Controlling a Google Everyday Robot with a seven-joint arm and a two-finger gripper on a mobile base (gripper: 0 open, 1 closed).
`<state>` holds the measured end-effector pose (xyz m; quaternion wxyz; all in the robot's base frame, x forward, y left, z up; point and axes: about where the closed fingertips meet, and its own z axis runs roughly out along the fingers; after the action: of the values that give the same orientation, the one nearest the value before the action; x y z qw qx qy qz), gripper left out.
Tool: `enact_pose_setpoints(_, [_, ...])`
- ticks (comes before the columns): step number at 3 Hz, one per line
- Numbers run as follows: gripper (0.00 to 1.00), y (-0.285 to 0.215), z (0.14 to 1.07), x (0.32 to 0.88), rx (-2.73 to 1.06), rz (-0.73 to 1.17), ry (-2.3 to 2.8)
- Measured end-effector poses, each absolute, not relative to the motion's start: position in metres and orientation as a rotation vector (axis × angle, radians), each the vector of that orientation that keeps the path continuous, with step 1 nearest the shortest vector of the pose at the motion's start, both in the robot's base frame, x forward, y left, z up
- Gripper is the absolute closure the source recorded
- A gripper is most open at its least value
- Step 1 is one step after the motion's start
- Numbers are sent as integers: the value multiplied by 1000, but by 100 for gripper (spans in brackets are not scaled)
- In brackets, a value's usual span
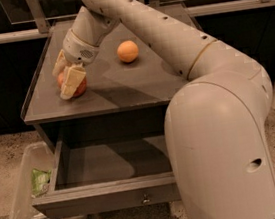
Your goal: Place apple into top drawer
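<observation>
The red apple (80, 87) rests on the left part of the grey cabinet top (130, 90). My gripper (68, 76) is down over the apple, one finger behind it and one across its front, closing on it, and most of the apple is hidden. The top drawer (104, 200) is pulled out below the cabinet top. Its inside is bare and its small metal knob (146, 199) faces the front.
A plain orange fruit (128, 51) lies on the cabinet top to the right of the gripper. A clear plastic bin (20, 210) holding a green packet (38, 181) sits on the floor to the left of the drawer. My arm's large body fills the right foreground.
</observation>
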<state>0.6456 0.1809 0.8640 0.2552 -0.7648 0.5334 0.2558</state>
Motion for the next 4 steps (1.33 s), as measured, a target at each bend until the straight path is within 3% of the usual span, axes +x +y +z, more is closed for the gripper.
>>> enact_pose_setpoints(2, [88, 181, 864, 646, -2077, 695, 1448])
enact_pose_setpoints(3, [100, 177, 870, 641, -2083, 706, 1441])
enact_pose_setpoints(4, [100, 145, 892, 624, -2011, 676, 1524])
